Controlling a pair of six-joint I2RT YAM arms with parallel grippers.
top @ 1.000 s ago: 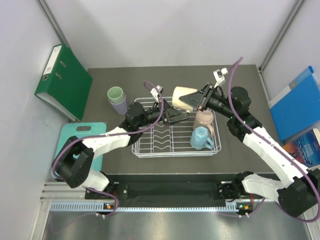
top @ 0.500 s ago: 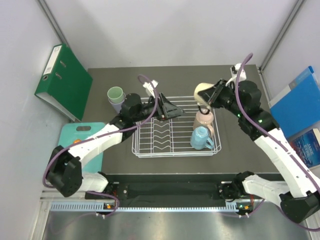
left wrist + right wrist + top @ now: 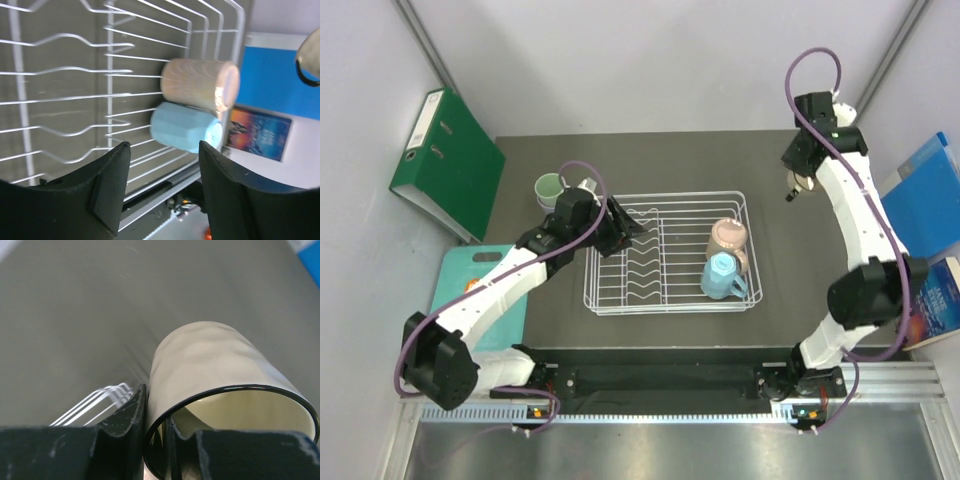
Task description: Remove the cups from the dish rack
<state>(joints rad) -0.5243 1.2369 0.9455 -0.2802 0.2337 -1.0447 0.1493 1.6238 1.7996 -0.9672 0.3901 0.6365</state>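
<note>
Right gripper (image 3: 156, 435) pinches the rim of the cream cup (image 3: 210, 370), its arm stretched high over the far right corner of the table (image 3: 790, 270). Left gripper (image 3: 628, 226) gapes empty, elbow bent, above the dish rack (image 3: 670, 310). The pink cup (image 3: 728, 236) and blue cup (image 3: 722, 276) lie inside it.

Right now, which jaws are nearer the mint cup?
Left. The left jaws hang over the dish rack, right of the mint cup; the right jaws grip a cream cup past its far right corner.
</note>
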